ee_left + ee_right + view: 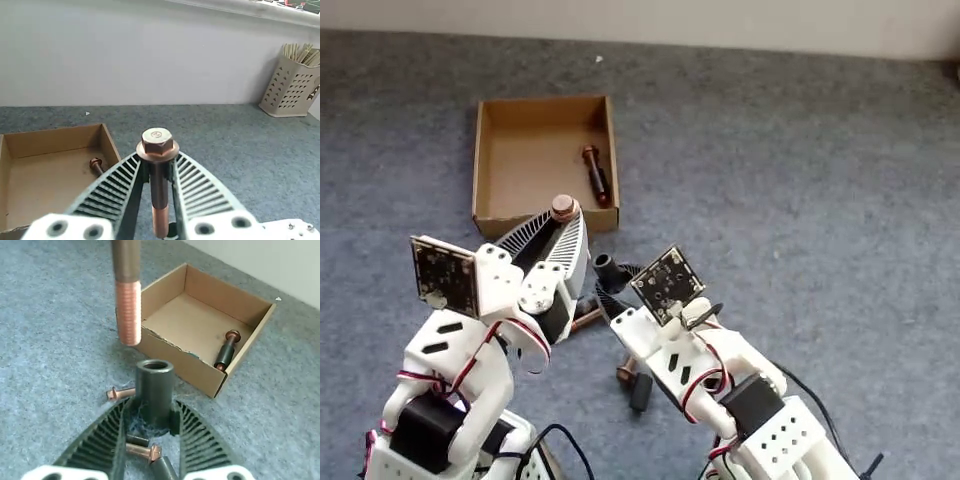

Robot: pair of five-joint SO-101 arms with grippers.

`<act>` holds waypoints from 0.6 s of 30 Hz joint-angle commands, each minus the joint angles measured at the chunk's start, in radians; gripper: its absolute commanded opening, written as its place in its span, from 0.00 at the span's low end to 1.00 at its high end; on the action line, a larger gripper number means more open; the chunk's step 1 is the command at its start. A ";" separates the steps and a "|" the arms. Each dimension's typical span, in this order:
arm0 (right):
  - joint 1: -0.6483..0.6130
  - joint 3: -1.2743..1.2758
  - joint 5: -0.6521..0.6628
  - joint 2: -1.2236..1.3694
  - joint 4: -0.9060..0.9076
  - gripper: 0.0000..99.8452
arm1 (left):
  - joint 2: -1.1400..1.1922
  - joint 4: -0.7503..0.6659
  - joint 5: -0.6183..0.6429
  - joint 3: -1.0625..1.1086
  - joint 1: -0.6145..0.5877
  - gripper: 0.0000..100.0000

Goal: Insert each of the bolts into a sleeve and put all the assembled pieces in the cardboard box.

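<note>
1. The left claw (159, 167) is clamped on a copper bolt (157, 141), its two fingers pinching the shank just below the hex head.
2. The right claw (153, 412) is closed round the lower part of a dark sleeve (155, 382) and holds it well above the grey-carpeted worktop (800, 180).
3. The bolt's long axis runs close to vertical, with the head on top and the threaded end pointing down. The sleeve also stands upright, its open bore facing up.
4. In the right wrist view, the threaded tip hangs above the sleeve's mouth and off to one side. The two parts are near each other but apart, so this pair is judged not yet joined.
5. Beyond the claws, the cardboard box (520, 150) sits on the worktop just past the left claw. It holds one finished piece (597, 176), a bolt seated in a sleeve, lying flat against a side wall. That much of the task looks done.
6. Between the arms, two loose bolts (584, 320) lie flat on the worktop, with at least one spare sleeve (640, 392) beside them.
7. By this count, what is left is to line up and seat the held bolt, box that piece, then assemble and box the loose parts. The task is judged to be in its early-to-middle part.
</note>
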 commanded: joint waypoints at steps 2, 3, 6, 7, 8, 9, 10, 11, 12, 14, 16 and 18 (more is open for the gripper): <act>-0.012 -0.022 0.012 -0.025 -0.035 0.01 | -0.010 -0.037 0.014 -0.004 0.013 0.01; -0.015 -0.022 0.012 -0.025 -0.035 0.01 | -0.010 -0.037 0.014 -0.004 0.013 0.01; -0.053 -0.022 0.034 -0.027 -0.036 0.01 | -0.010 -0.038 0.014 0.012 0.050 0.01; -0.059 -0.022 0.055 -0.027 -0.036 0.01 | -0.012 -0.038 0.014 0.015 0.062 0.01; -0.056 -0.022 0.071 -0.027 -0.036 0.01 | -0.012 -0.038 0.012 0.015 0.067 0.01; -0.051 -0.022 0.078 -0.027 -0.036 0.01 | -0.012 -0.038 0.012 0.018 0.068 0.01; -0.047 -0.022 0.081 -0.027 -0.036 0.01 | -0.012 -0.038 0.012 0.021 0.071 0.01; -0.047 -0.022 0.084 -0.027 -0.036 0.01 | -0.012 -0.038 0.012 0.021 0.071 0.01; -0.047 -0.022 0.084 -0.027 -0.036 0.01 | -0.012 -0.038 0.012 0.021 0.071 0.01; -0.045 -0.022 0.086 -0.027 -0.036 0.01 | -0.012 -0.038 0.012 0.022 0.071 0.01; -0.033 -0.022 0.086 -0.027 -0.036 0.01 | -0.012 -0.038 0.011 0.024 0.067 0.01; -0.016 -0.024 0.086 -0.027 -0.036 0.01 | -0.012 -0.037 0.008 0.025 0.065 0.01</act>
